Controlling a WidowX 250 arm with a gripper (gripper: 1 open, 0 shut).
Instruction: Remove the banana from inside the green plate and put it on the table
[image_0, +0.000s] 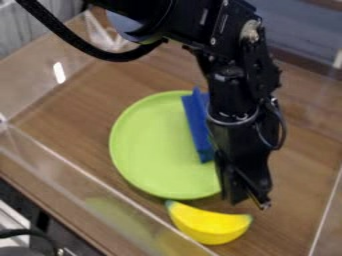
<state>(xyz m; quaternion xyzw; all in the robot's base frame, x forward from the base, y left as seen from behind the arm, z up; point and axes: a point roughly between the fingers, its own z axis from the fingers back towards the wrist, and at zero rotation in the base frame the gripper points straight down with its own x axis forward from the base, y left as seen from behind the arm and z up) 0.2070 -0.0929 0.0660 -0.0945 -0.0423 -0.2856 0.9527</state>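
Banana (210, 224) lies crosswise just beyond the green plate's (147, 150) near edge, below-left of my closed fingers (249, 203).

Bare table (80, 115) lies open left of the plate (150, 150); the block (199, 127) obstructs its right side. The clear wall (100, 195) bars the near-left edge

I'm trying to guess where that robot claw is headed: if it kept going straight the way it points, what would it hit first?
Probably the tabletop, just beyond the banana, though depth is hard to judge from this view.
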